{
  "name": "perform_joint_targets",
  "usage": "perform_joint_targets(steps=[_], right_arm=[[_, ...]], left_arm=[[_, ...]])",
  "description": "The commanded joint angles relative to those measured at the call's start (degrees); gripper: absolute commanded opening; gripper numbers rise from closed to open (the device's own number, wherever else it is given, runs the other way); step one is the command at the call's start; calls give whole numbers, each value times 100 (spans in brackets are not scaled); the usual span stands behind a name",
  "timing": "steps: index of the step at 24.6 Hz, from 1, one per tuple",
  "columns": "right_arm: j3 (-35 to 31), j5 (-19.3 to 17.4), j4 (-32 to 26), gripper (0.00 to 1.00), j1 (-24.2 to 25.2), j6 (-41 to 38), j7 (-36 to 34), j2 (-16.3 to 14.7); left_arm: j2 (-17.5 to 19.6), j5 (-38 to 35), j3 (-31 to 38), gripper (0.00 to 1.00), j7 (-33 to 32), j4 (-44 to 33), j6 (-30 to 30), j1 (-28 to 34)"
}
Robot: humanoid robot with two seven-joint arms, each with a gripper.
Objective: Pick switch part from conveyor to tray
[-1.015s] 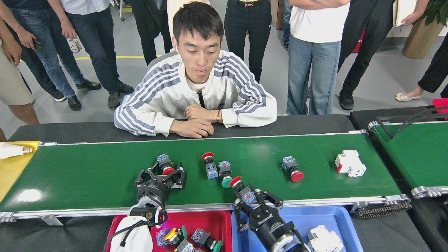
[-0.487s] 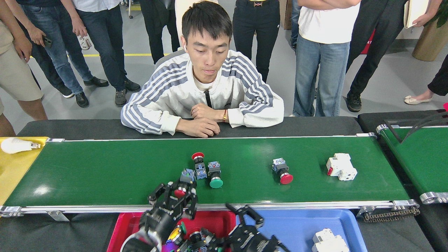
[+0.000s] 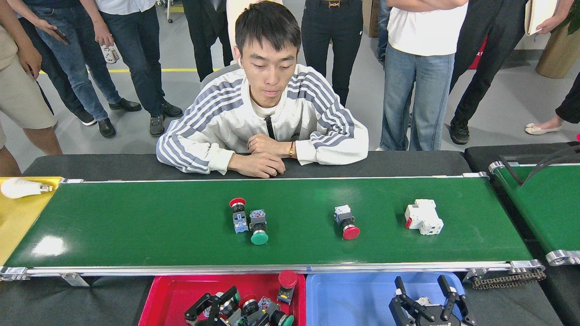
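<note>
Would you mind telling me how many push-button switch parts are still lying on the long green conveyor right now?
3. A red-capped switch and a green-capped switch lie side by side left of the conveyor's centre; another red-capped one lies right of centre. The white breaker isn't counted.

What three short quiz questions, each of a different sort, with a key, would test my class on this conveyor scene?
1. True or false: the white part lies on the conveyor.
2. How many push-button switches lie on the conveyor belt?
3. Multiple choice: the right claw hangs above which tray? A red tray; B blue tray; C neither.

Key:
1. True.
2. Three: red-capped, green-capped and another red-capped.
3. B; the left claw is over the red tray.
</note>
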Motion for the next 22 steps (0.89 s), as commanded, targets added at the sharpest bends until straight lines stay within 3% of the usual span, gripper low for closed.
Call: perform_joint_targets(steps=[1, 3, 10, 19, 20, 21, 22], right_arm=[[19, 22, 41, 99, -263, 361, 187, -40], [46, 57, 261, 99, -615, 590, 293, -40], [107, 74, 1113, 99, -1564, 906, 460, -92], [1030, 57, 2511, 99, -2672, 1091, 556, -66], [1188, 57, 2687, 94, -2803, 1231, 556, -66], [1338, 48, 2792, 78, -2918, 1302, 556, -93], [1469, 30, 2871, 52, -2988, 1302, 565, -128]], left_arm=[[-26, 29, 265, 100, 75, -81, 1197, -28], [0, 29, 476, 100, 75, -73, 1593, -46], [18, 11, 476, 100, 67, -99, 1566, -98], [-299, -525, -166, 100, -4, 446, 1962, -1153], [-325, -542, -148, 100, -4, 578, 1971, -1232], [-334, -542, -140, 100, -4, 683, 1979, -1302], [-334, -551, -140, 100, -4, 780, 1988, -1355]])
